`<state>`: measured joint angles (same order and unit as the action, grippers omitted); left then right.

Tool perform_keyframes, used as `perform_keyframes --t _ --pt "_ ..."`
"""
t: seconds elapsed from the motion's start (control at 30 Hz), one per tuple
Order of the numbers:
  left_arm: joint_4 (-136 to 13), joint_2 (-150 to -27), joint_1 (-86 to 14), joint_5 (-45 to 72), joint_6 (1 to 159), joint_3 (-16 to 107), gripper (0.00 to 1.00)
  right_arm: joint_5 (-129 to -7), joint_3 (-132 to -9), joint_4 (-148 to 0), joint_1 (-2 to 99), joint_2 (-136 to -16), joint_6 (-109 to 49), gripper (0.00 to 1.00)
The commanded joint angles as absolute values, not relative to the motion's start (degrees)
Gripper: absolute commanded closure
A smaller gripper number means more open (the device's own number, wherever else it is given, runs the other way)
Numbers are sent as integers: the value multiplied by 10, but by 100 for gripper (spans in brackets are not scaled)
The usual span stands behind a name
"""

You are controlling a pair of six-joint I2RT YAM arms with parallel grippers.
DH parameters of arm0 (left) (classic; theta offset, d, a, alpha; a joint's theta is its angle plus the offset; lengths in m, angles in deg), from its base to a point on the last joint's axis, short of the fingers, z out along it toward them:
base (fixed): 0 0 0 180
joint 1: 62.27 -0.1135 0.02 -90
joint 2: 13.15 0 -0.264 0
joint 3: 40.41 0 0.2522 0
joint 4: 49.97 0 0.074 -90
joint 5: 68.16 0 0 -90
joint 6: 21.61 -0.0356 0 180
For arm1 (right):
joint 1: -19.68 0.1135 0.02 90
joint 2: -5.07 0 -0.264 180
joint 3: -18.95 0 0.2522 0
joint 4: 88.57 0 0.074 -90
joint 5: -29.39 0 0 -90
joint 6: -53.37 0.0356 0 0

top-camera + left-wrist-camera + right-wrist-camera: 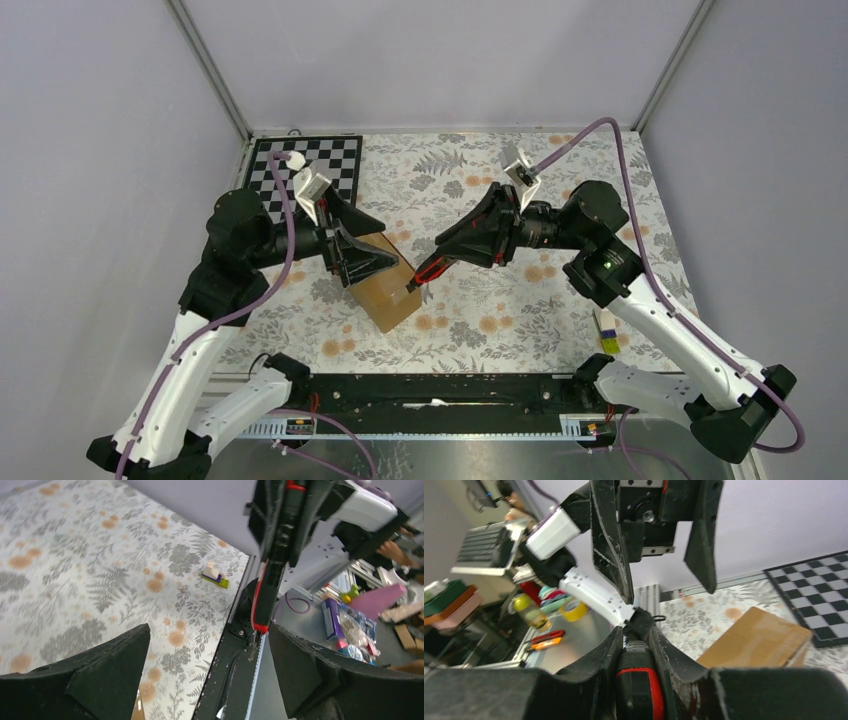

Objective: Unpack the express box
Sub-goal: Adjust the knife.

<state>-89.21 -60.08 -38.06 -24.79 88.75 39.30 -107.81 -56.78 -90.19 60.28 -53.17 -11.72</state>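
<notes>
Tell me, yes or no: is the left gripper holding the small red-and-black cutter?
No: the small red-and-black cutter sits clamped in the right gripper, while the left gripper stands open.

My left fingers (pixel 365 257) cover far end of express box (pixel 388 298). Cutter (pixel 431 269) tip in the air, well clear of box. Small yellow-white item (pixel 606 331) on worktop (pixel 500 325): unidentifiable.

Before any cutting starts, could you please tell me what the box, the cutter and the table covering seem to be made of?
The express box: brown cardboard by its look, with a matte, plain, unprinted face.
The cutter: a red and black handle with a slight sheen, probably moulded plastic.
The table covering: a flat, matte floral print. It could be cloth or vinyl, and I cannot tell which.
</notes>
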Motion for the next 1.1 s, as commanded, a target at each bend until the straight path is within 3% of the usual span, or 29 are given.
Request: perform_keyframes --t 0.0,0.37,0.53,0.63,0.73,0.77,0.8,0.83,0.87,0.9,0.93,1.07 --pt "-787 -600 -348 -312 829 388 6 -1167 -607 -971 599 -541 -69 100" --pt "-808 -663 -210 -251 764 415 20 -1145 -619 -956 600 -563 -76 100" --pt "-809 -686 -180 -235 751 416 37 -1137 -617 -950 600 -560 -80 100" --pt "-798 -692 -171 -218 745 415 58 -1127 -614 -937 600 -557 -92 100" --pt "-787 -694 -168 -187 741 413 99 -1112 -610 -922 601 -556 -99 99" --pt "-787 -693 -167 -171 740 411 100 -1101 -609 -914 602 -556 -100 94" --pt "-787 -690 -166 -153 733 408 100 -1085 -608 -904 601 -553 -101 77" --pt "-787 -686 -165 -129 726 404 100 -1062 -605 -892 601 -548 -99 45" --pt "-787 -682 -164 -105 718 396 100 -1036 -605 -879 601 -542 -93 23" --pt "-787 -678 -163 -77 704 391 100 -1000 -607 -862 601 -537 -86 8" --pt "-787 -676 -162 -44 693 385 100 -959 -610 -834 601 -532 -75 1" --pt "-775 -669 -138 96 613 356 100 -830 -620 -756 601 -508 -6 0"
